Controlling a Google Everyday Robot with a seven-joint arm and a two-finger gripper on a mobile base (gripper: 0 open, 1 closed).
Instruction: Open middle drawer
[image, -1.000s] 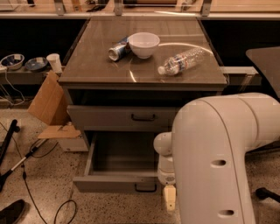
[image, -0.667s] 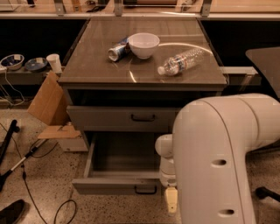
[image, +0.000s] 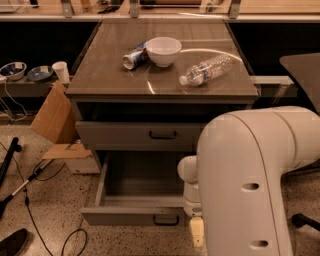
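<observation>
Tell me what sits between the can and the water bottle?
The white bowl, seen in the camera view. The end effector hangs by the front of the open middle drawer.

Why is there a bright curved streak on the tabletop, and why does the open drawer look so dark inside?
Camera view: the streak is glare on the glossy tabletop, arcing from beside the bowl round the bottle; the middle drawer is shadowed inside, below the closed drawer; the whole picture is warm-tinted; the gripper hangs by the open drawer's front, just right of its handle.

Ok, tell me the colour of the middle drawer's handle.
Dark, nearly black handle; camera view. Pincer sits just right of it.
</observation>
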